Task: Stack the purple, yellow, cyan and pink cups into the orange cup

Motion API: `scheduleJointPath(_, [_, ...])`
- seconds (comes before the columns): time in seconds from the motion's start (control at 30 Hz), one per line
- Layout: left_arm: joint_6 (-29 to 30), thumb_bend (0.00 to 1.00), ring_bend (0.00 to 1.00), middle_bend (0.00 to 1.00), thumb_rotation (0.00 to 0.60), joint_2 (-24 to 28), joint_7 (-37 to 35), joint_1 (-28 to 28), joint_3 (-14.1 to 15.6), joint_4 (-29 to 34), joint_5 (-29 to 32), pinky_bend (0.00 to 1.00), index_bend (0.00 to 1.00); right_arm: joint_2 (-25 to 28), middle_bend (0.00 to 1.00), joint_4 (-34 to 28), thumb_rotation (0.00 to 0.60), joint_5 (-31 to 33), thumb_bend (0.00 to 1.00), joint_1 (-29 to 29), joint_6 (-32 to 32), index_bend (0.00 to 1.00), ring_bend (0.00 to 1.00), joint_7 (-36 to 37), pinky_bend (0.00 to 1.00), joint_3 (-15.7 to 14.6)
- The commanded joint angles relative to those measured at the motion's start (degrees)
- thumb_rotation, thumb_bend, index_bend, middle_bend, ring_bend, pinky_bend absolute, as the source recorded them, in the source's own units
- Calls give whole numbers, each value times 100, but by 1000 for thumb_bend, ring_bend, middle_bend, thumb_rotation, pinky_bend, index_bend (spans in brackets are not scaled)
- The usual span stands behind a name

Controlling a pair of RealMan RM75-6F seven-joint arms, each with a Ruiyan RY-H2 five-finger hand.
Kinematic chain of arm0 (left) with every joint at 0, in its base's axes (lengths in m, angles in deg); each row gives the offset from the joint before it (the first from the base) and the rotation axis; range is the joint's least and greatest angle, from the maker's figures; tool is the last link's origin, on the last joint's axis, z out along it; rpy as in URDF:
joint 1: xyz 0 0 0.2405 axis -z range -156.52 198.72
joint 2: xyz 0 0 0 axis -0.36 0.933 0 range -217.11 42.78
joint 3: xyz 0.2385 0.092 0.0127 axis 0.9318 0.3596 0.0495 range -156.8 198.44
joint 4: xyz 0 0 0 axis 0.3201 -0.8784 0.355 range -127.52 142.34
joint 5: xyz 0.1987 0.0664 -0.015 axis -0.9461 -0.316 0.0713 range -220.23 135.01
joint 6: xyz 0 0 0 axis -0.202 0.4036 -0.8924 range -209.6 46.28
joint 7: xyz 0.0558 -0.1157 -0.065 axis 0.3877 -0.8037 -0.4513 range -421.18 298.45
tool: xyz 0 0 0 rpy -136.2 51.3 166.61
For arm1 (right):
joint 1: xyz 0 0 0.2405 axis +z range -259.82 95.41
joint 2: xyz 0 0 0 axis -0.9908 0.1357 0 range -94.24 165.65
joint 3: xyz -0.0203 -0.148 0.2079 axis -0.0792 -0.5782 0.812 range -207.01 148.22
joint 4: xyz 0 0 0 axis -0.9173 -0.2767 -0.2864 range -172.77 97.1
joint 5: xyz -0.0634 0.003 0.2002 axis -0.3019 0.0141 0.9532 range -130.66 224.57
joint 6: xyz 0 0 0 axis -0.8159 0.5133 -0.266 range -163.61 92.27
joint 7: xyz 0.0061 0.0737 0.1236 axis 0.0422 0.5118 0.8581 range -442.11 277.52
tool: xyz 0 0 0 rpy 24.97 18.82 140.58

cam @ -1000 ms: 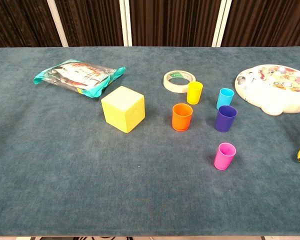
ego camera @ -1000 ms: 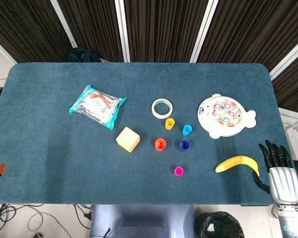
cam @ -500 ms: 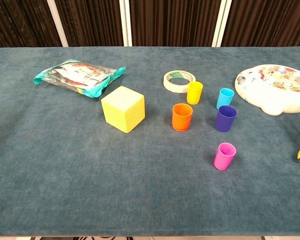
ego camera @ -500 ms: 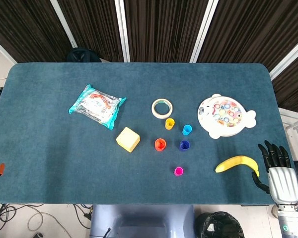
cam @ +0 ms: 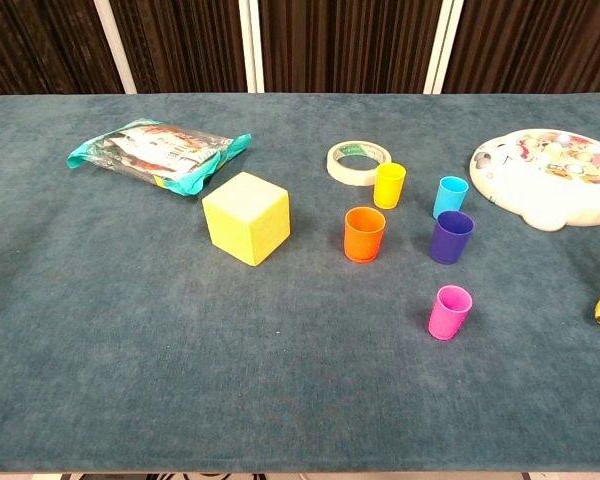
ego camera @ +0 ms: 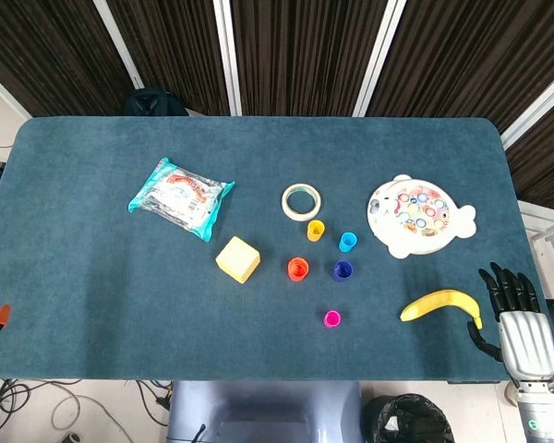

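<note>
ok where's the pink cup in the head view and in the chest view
Head view: the pink cup stands low and just right of centre, the cup nearest the table's front edge.
Chest view: the pink cup stands right of centre, in front of the other cups.
Shared landmark: the purple cup stands just behind it in both views.

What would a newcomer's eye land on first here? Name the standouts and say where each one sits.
Five small bright cups cluster mid-table: the orange cup, with the yellow cup, cyan cup, purple cup and pink cup standing apart around it, none stacked. A yellow cube sits left of them, and a banana lies near the right front edge, close to the right hand, whose dark fingers are spread.
</note>
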Motion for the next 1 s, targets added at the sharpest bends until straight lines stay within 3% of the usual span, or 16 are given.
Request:
scheduleJointPath(0.03, [6,273,0,32,600,-2,18,-2,-5,3,4,0,17,79,0,-150,600,12,419,63,-198,74,36,285,20,-55])
scheduleJointPath(0.27, [-26,273,0,32,600,-11,9,10,-25,3,52,0,17,609,0,-698,600,499,394,672,-1178,74,20,608,0,304])
scheduleJointPath(0.6, [-39,273,0,32,600,-16,20,14,-23,-7,56,0,17,1258,0,-1569,600,1623,348,1824,-2873,66,12,-589,0,800])
scheduleJointPath(0.77, [-40,273,0,32,600,-12,9,9,-30,-6,78,0,17,1131,0,-1743,600,2255,347,2256,-3353,66,12,-1065,0,899])
scheduleJointPath(1.0, [-64,273,0,32,600,-15,-13,12,-32,-22,98,0,17,442,0,-1686,600,3301,347,2855,-3519,103,12,-1812,0,953])
